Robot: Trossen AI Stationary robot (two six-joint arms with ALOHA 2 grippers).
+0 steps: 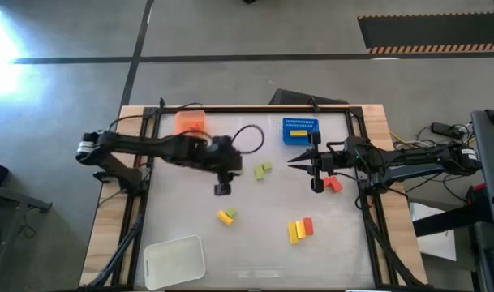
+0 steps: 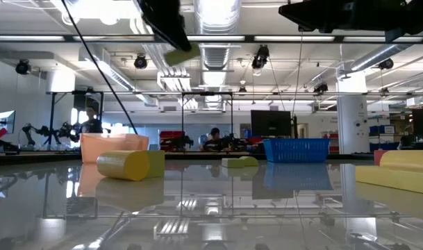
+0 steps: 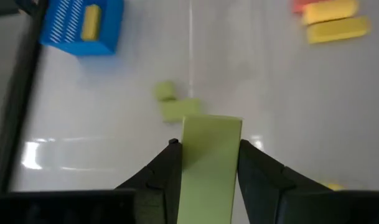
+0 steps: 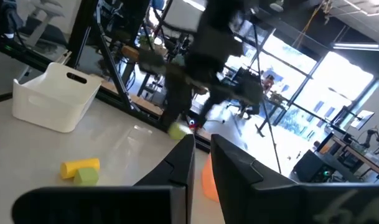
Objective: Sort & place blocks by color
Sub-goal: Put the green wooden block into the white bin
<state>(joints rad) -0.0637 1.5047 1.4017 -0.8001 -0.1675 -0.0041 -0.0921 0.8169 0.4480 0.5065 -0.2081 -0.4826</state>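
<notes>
My left gripper [image 3: 208,163] clamps green block [image 3: 209,168], upright between my fingers, above table [image 1: 255,243]. My right gripper [image 4: 201,163] hovers, fingers nearly closed, empty.

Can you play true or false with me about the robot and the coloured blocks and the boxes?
1. The left gripper is holding a green block. True.
2. The blue tray has a yellow block in it. True.
3. The white tray is full of red blocks. False: no blocks show in it.
4. The right gripper is carrying a yellow block. False: its fingers are close together with nothing between them.
5. Two green blocks lie on the table between the two arms. True.
</notes>
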